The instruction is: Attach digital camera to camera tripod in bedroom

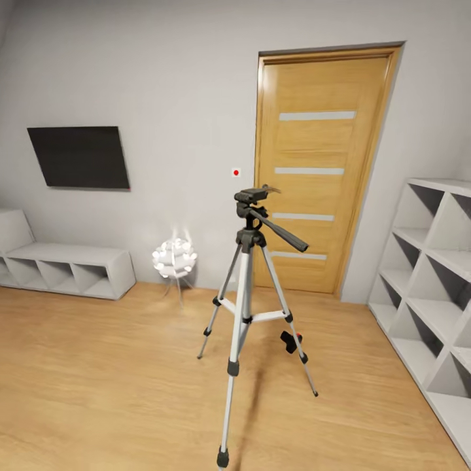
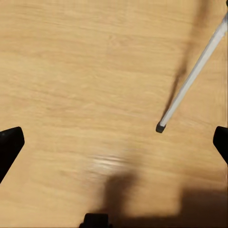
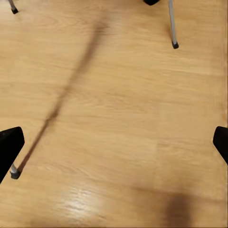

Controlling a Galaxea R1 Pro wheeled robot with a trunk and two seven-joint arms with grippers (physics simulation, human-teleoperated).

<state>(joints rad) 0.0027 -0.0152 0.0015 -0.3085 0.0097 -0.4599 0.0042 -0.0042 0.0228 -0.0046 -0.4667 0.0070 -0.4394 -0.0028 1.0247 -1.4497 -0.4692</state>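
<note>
The camera [image 1: 291, 341] is lying on the floor [image 1: 98, 366] behind the tripod [image 1: 247, 307], just beyond its right rear leg, a small black box with a red dot showing. The tripod is standing upright in the middle of the room, its black head bare and its pan handle slanting down toward the shelves [image 1: 432, 288] along the right wall; the door [image 1: 314, 170] is rising behind it and a small white lamp [image 1: 174, 257] is glowing near the back wall. Both arms are hanging over bare planks: the left gripper [image 2: 114, 142] is spread wide with nothing between its fingers, one tripod foot showing beyond it, and the right gripper [image 3: 114, 142] is likewise spread and empty, looking down at three tripod feet. The robot seems to be closing in on the pick-up, with the camera not yet grasped. The next move probably calls for rolling nearer, lowering an arm behind the tripod without knocking it, and gripping the camera before lifting it to the head.
</note>
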